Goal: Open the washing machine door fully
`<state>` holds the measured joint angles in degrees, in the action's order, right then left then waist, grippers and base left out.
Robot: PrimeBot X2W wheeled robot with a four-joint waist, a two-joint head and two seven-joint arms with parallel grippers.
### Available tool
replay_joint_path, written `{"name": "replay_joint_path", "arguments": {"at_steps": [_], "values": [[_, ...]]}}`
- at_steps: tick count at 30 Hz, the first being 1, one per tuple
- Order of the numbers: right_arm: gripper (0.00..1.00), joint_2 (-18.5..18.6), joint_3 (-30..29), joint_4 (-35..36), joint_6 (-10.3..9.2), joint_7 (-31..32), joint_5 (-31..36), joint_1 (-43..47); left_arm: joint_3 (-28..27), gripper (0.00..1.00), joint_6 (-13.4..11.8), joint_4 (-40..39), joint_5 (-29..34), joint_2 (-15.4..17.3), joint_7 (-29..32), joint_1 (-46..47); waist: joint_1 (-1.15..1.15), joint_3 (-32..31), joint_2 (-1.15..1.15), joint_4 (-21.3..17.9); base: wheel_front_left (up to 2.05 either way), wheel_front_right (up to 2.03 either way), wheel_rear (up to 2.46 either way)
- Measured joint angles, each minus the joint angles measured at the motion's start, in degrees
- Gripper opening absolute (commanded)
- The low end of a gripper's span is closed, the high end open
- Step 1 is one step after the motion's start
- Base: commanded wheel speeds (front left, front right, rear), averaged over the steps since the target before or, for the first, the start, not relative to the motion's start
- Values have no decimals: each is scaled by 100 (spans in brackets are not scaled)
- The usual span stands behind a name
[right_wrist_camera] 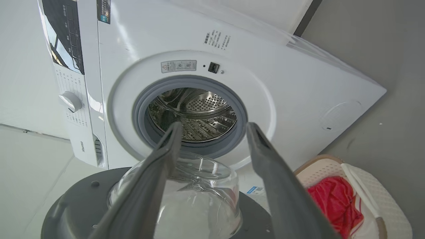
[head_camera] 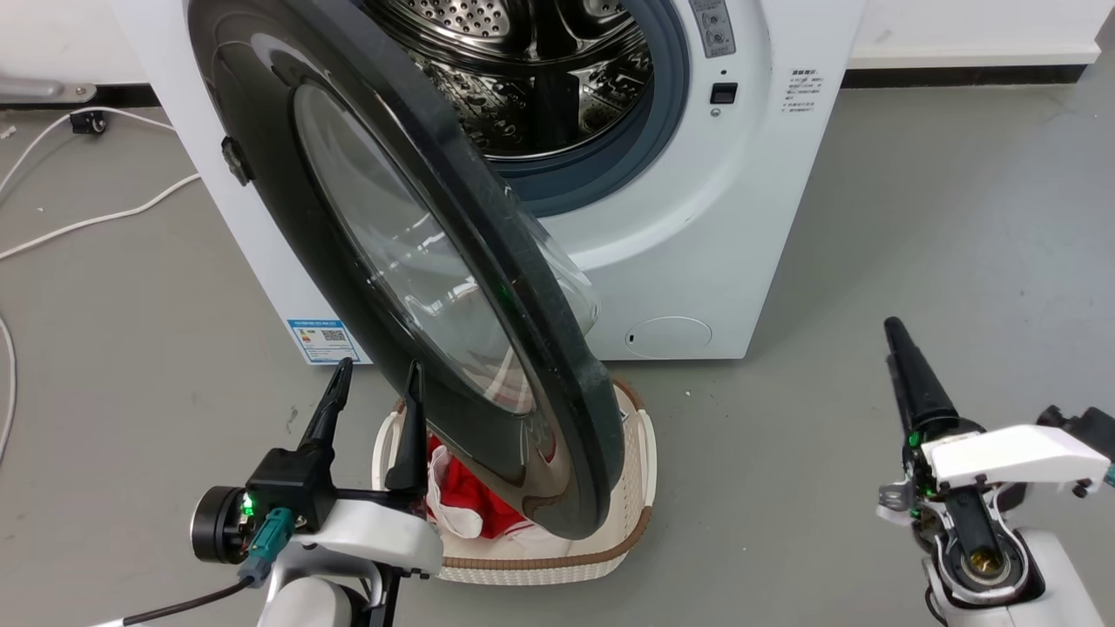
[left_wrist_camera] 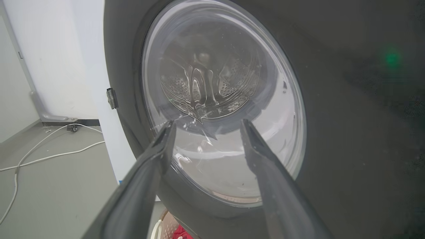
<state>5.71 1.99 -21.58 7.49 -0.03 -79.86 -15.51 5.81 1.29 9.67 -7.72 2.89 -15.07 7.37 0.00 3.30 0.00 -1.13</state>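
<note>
The washing machine door (head_camera: 253,157), round and glossy black with a clear glass window (head_camera: 392,252), stands swung out from the white washing machine (head_camera: 740,200), roughly halfway open. The steel drum (head_camera: 540,78) shows behind it. My left gripper (head_camera: 381,364) is open at the door's outer face, low on it. In the left wrist view the left gripper (left_wrist_camera: 207,122) points at the glass window (left_wrist_camera: 215,83); I cannot tell whether it touches. My right gripper (head_camera: 897,335) is open over the floor to the right, apart from the door. Between the right gripper's (right_wrist_camera: 213,124) fingers I see the drum (right_wrist_camera: 196,113) and the door's inner glass bowl (right_wrist_camera: 199,196).
A cream perforated laundry basket (head_camera: 627,522) holding red cloth (head_camera: 470,496) sits on the floor right under the door's lower edge. White cables (head_camera: 87,218) trail across the grey floor at the left. Open floor lies to the right of the machine.
</note>
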Motion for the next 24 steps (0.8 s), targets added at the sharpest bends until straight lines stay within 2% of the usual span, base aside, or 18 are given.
{"name": "replay_joint_path", "arguments": {"at_steps": [7,10,13,18,20,24], "values": [[100,255,250,452,0,-1099,1491,349,-35,100,2,19,0,0,0,-4,0,-14,0,-32,0,0,0],[100,397,199,615,1,-1367,2398,497,-36,100,3,19,-1,0,0,-4,0,-27,0,-24,0,0,0],[100,495,-44,843,1,-1468,3732,645,-21,100,3,18,-1,1,0,-5,0,-31,0,-2,0,0,0],[100,199,-453,1537,2,-1502,5766,959,-12,100,3,25,-1,1,0,-8,0,-59,0,10,0,0,0],[100,77,-509,1788,2,-1503,6402,1139,1,100,3,30,-1,0,0,-10,0,-79,0,22,0,0,0],[100,-99,-510,2105,2,-1452,7265,1519,35,100,3,55,-1,0,0,-12,0,-108,0,73,0,0,0]]}}
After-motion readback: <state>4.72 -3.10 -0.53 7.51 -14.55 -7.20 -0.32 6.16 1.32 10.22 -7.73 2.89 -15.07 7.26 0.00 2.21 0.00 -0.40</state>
